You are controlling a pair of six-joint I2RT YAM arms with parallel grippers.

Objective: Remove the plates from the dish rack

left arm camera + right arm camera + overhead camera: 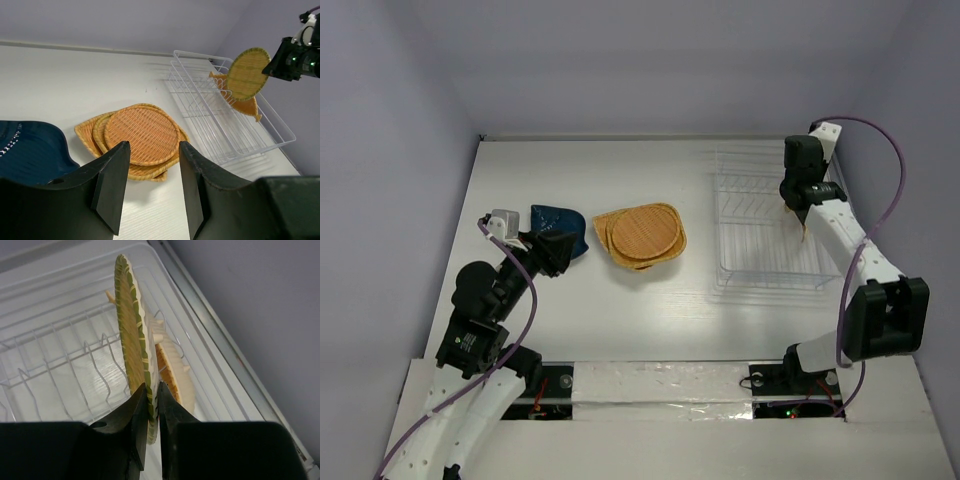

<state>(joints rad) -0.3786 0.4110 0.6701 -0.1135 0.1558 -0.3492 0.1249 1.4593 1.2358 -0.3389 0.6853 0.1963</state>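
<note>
1. Top view: the rack (760, 272) sits on the right of the counter (620, 320), and the right end effector (802, 210) is over its right side. What it holds shows only as an orange sliver. At the near left, the left end effector (552, 255) is beside the blue plate (555, 218), with the stack of orange plates (640, 235) mid-counter. Neither grip can be read here.
2. Left wrist: the left end effector has its jaws well apart and holds nothing. Far right, the round plate (247, 72) stands upright, face-on, over the rack. The leaf-shaped plate (246, 106) leans just behind it, a neighbour the top view hides.
3. Right wrist: seen edge-on, the right end effector's fingers (137, 412) are pinched on the round plate's green rim.
   - The bite looks narrow, so the plate could pivot or slip if swung quickly.
   - Its lower edge may snag a rack wire or drag the leaf-shaped plate, which sits close beside it.
   - I cannot tell whether that edge is clear of the wires.
</note>
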